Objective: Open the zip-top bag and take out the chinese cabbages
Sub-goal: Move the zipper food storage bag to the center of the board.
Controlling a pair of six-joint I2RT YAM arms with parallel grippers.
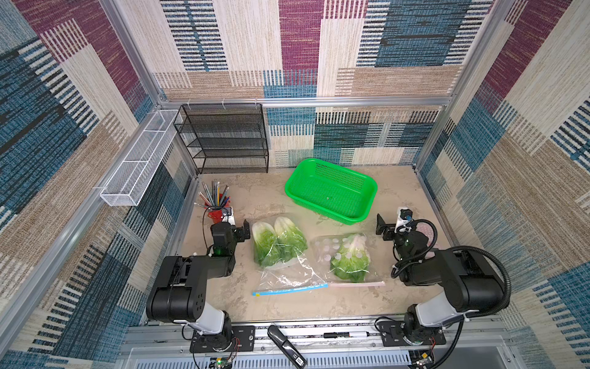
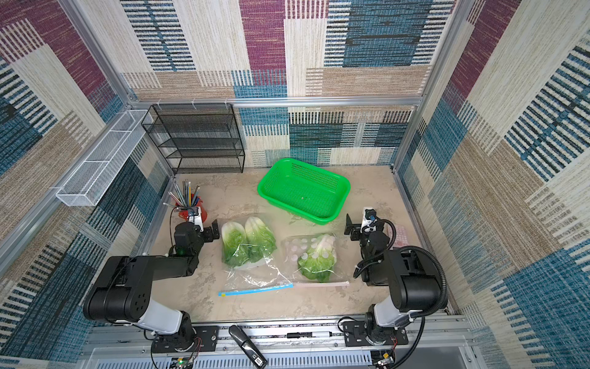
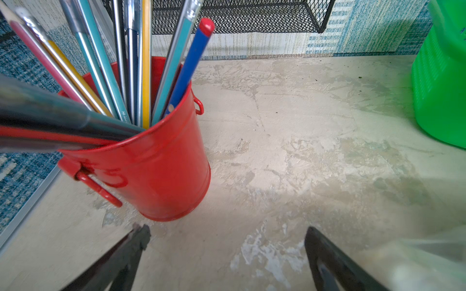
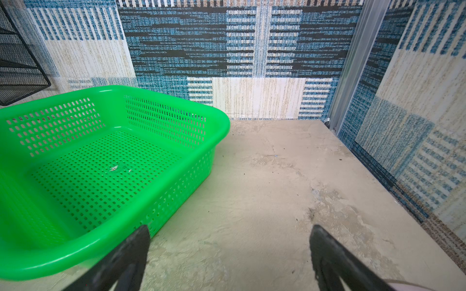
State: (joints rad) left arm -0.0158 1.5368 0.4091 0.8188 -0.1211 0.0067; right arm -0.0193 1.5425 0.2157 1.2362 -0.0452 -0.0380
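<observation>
Beige mottled tabletop point(image 1: 242, 306), boxed in by patchwork-carpet walls. Two clear bags lie flat near centre, edges meeting, zip strips toward 6 o'clock.

- At 8 o'clock of centre, the blue-zip bag point(image 1: 289, 276). Two chinese cabbages point(image 1: 266, 246) lie inside it, touching side by side, white stems toward 12.
- At 4 o'clock of centre, the pink-zip bag point(image 1: 322, 252), white-dotted. The third cabbage point(image 1: 351, 260) lies inside it, stem toward 12.
- Zip strips lie flat; cannot tell whether they are sealed.
- At 9 o'clock, the left gripper point(image 1: 244, 231) is just beside the blue-zip bag, jaws spread wide, nothing between them. The red pail of pencils point(image 3: 161, 171) stands close ahead of it.
- At 3 o'clock, the right gripper point(image 1: 384, 228) is clear of the pink-zip bag, jaws spread wide, nothing between them.
- At 1 o'clock, the green perforated basket point(image 1: 338, 174).
- At 11 o'clock, the black mesh rack point(image 1: 223, 140) stands against the back wall.
</observation>
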